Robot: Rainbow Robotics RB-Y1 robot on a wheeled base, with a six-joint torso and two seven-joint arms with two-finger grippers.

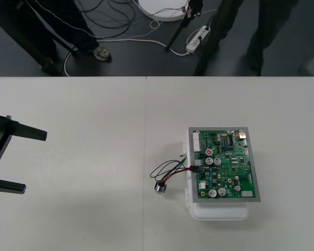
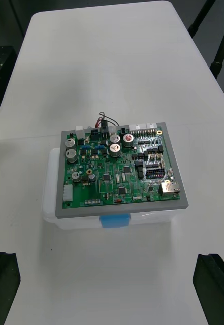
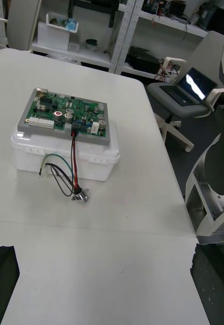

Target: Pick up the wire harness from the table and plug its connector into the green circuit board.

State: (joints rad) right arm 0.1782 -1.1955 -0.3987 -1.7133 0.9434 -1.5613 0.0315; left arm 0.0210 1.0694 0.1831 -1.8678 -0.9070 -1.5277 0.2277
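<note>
The desk (image 1: 83, 130) carries the green circuit board (image 1: 223, 164) on its white base (image 1: 220, 212). The left end effector (image 1: 35, 161) hangs spread at the desk's left. The right end effector (image 2: 110, 261), also spread, faces the board. The wire harness (image 1: 172, 170) has its plug (image 1: 197, 163) in the board's edge, and its socket (image 1: 160, 188) lies on the desk beside the base.

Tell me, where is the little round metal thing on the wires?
The metal socket lies on the table in the front view, just left of the green circuit board, at the loose end of its wires.
</note>
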